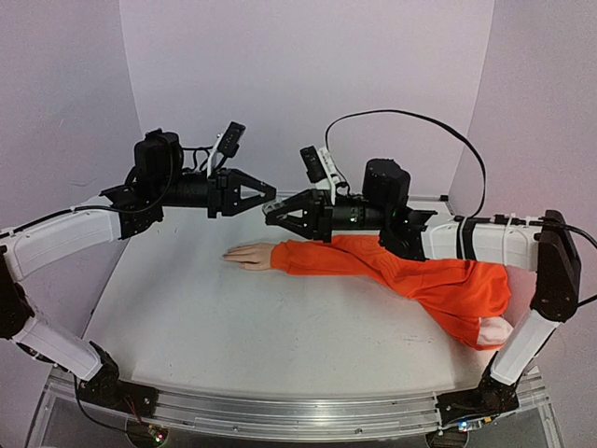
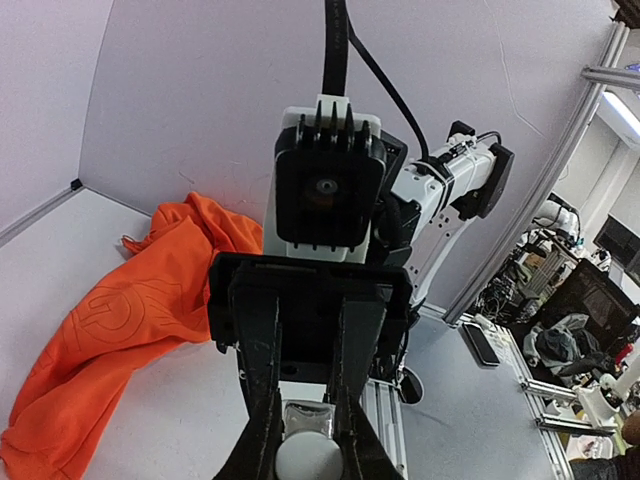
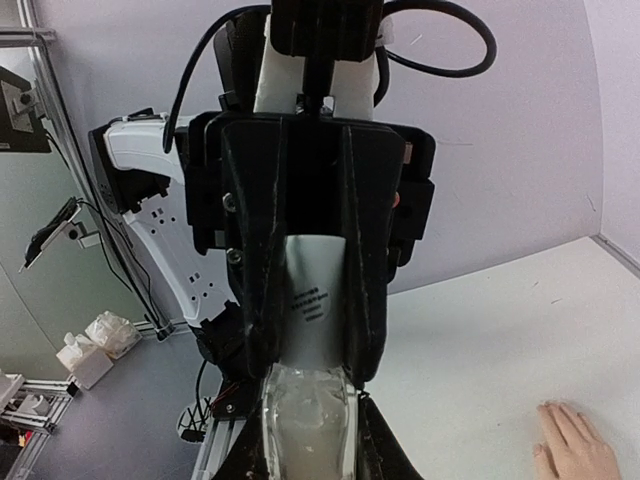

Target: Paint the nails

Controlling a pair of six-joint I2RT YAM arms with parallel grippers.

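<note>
Right hand grips bottle; left hand pinches cap.

Pale lilac walls close in a white table that lies evenly lit beneath the jaws. Ahead of the left-hand jaws, cluttered benches stand beyond an aluminium post; ahead of the right-hand jaws lies grey floor.

From above, the nails are too small to make out. The right wrist view's lower edge cuts off the mannequin hand and the clear bottle in the right pincer. A white round thing in the left pincer is likewise cropped.
</note>
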